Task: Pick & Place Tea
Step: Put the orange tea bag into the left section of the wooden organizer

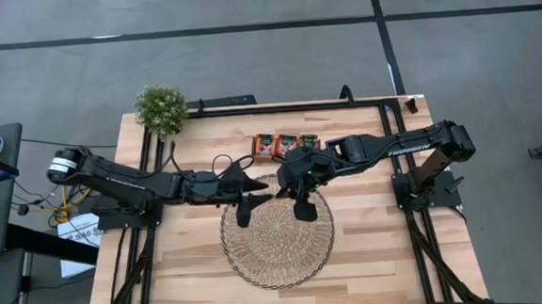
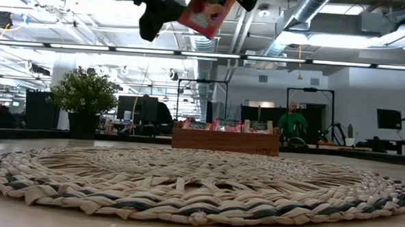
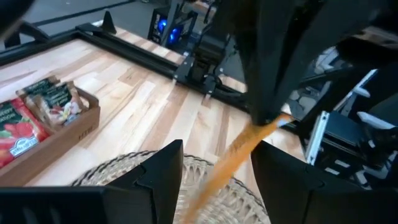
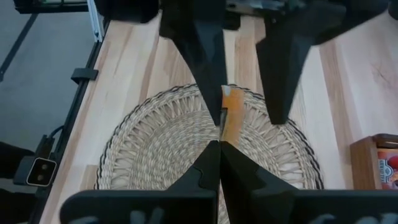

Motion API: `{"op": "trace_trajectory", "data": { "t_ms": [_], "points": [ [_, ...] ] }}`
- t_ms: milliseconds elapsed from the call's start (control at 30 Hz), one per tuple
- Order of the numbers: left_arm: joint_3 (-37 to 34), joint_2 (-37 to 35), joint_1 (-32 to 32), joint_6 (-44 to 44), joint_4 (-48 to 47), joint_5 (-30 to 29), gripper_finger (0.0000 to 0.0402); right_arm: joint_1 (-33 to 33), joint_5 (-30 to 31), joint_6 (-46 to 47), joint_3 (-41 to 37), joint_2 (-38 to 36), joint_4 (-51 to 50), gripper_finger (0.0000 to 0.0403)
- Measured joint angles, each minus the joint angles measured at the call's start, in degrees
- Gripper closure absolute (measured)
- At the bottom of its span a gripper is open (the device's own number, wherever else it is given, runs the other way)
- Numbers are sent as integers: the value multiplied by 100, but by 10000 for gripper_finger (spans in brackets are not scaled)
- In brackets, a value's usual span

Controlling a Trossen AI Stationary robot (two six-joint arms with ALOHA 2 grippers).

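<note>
- R gripper [image 4: 219, 140]: fingers clenched on one red-orange tea sachet [image 4: 231, 118], pinched edge-on betw the tips; sachet sticks out fwd past the tips, above the woven mat [image 4: 161, 149]
- L gripper [image 3: 214, 158]: fingers part open, gripping nothing; the sachet [image 3: 239, 149] hangs in the gap betw them, seen as an orange streak, no clear contact w/ either finger
- L wrist view: sachet's upper end sits in the dark tips of the other arm, its lower end drops down betw L fingers
- High view: both grippers meet over the far edge of the mat [image 1: 278, 241], L gripper [image 1: 248, 210] just beside R gripper [image 1: 304, 206], tips pointing at each other; sachet itself too hidden to make out there
- Low view: sachet [image 2: 205, 11] held high in air, tilted, well clear of mat [image 2: 199, 185]; dark fingers on both sides of it
- Rest of the tea: sachets standing upright in wooden tray [image 1: 285, 146], beyond the fingers, well apart from both grippers; tray [image 2: 225, 142] sits on table [image 1: 389, 239] past the mat
- Small potted plant [image 1: 161, 109] at far L corner of table
- A person [image 2: 292, 122] in the room behind, far off
</note>
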Motion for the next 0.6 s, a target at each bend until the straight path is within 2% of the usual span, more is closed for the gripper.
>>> {"op": "trace_trajectory", "data": {
  "t_ms": [300,600],
  "points": [
    [-2,146,149,-6,405,269,220,-1,-11,12,0,24,-101,403],
    [323,139,147,-7,238,721,220,-167,-9,5,0,35,-282,403]
  ]
}}
